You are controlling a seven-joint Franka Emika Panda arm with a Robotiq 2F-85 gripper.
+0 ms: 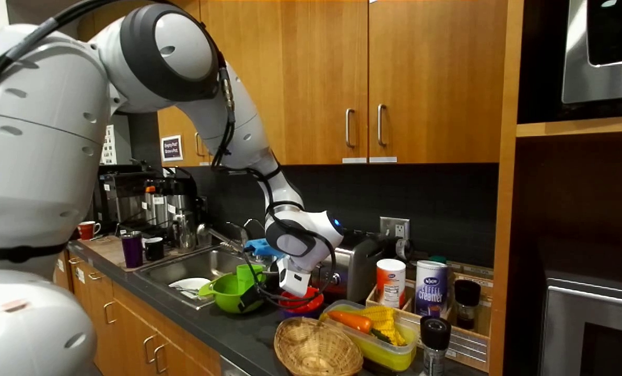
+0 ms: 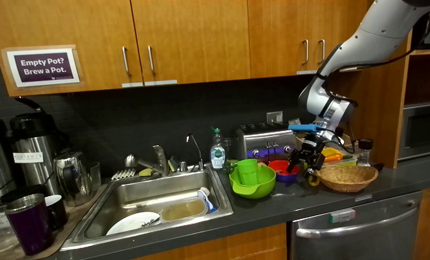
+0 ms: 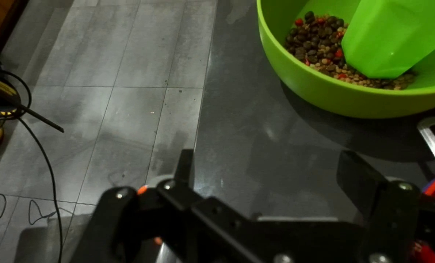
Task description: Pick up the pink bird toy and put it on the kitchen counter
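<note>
White-and-grey arm [image 1: 240, 120] arched high: elbow [image 1: 184, 44] up in front of the wooden cabinets [image 1: 436, 78], forearm sloping down over the dark grey desk [image 2: 290, 202]. Wrist [image 1: 296, 244] folded, hand end tipped downward and off vertical, low above the desk near the toaster [image 2: 267, 141]. Fingers [image 3: 359, 177] black, spread well apart; bare desk shows in the gap between them in the wrist view. Leftmost one in that view overlaps the line of the desk's front edge, grey floor [image 3: 137, 54] beyond. In an exterior view the fingers hang between a red bowl [image 2: 279, 167], stacked with a purple bowl [image 2: 286, 178], and a woven basket [image 2: 346, 184]; contact with either cannot be told. Green bowl [image 3: 330, 95] stands on the desk beside the red one, green cup [image 3: 396, 40] inside it, resting among dark beans [image 3: 308, 45] and paler grains. Clear tub [image 1: 402, 355] beside the basket, carrot [image 1: 350, 320] in it. Pink bird toy: cannot make it out in any view, so its place cannot be told.
</note>
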